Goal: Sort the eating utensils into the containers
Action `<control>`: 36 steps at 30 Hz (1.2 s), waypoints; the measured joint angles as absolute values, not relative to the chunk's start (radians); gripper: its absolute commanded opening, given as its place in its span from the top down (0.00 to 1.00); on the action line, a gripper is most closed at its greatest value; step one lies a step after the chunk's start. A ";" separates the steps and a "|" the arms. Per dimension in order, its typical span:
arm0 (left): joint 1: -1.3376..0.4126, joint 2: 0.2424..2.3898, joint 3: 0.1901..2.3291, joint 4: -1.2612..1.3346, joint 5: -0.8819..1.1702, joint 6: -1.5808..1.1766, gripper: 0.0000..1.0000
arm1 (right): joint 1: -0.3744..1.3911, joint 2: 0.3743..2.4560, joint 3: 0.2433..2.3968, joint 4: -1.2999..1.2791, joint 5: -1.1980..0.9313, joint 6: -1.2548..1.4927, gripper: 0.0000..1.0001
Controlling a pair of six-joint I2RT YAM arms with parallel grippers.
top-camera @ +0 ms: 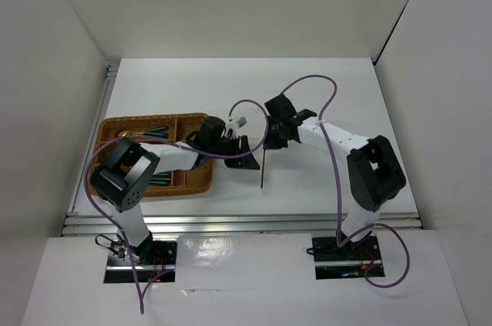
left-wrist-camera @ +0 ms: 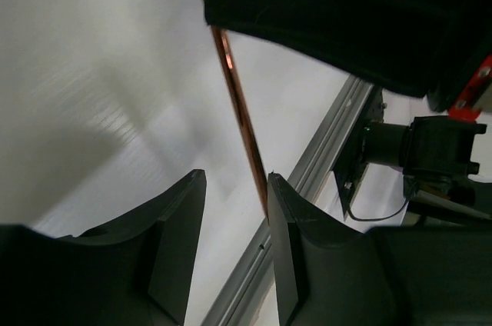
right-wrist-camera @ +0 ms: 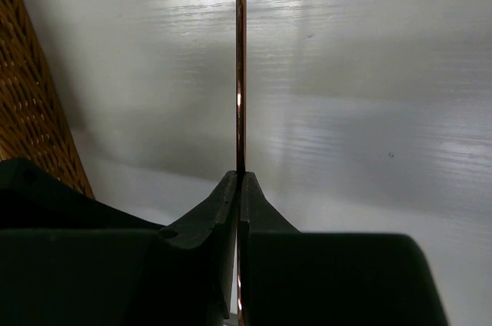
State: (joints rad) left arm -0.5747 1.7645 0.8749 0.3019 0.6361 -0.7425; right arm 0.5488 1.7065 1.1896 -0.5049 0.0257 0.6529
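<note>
A: While the right gripper point(right-wrist-camera: 240, 176) is clamped on the chopstick point(right-wrist-camera: 241, 72), where's the stick sitting?

B: Just right of the wicker tray point(top-camera: 115, 122), pointing near; left gripper point(left-wrist-camera: 237, 180) part open, stick between its fingers point(left-wrist-camera: 181, 226), maybe brushing one. Can't tell from the left wrist view.

A: Handling?

B: Light, stiff, thin, glossy: likely slippery, prone to pivot. Take it nearer mid-length, squarely, with a firm pinch.
</note>
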 measured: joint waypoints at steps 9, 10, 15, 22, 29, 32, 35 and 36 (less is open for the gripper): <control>-0.593 1.798 0.899 0.395 0.652 -0.818 0.47 | 0.565 1.687 1.190 -0.472 0.007 0.663 0.95; -0.593 1.801 0.899 0.398 0.652 -0.824 0.47 | 0.565 1.681 1.189 -0.463 0.003 0.665 0.95; -0.593 1.816 0.899 0.422 0.638 -0.863 0.49 | 0.567 1.648 1.188 -0.434 -0.014 0.677 0.95; -0.593 1.816 0.899 0.442 0.625 -0.889 0.86 | 0.574 1.645 1.164 -0.411 -0.027 0.685 0.95; -0.593 1.820 0.896 0.411 0.607 -0.894 0.86 | 0.574 1.634 1.137 -0.402 -0.026 0.694 0.85; -0.594 1.820 0.896 0.413 0.607 -0.892 0.86 | 0.574 1.629 1.134 -0.404 -0.027 0.692 0.72; -0.591 1.819 0.896 0.421 0.607 -0.892 0.85 | 0.574 1.606 1.124 -0.414 -0.028 0.688 0.57; -0.590 1.818 0.894 0.421 0.607 -0.891 0.85 | 0.574 1.591 1.123 -0.422 -0.028 0.685 0.55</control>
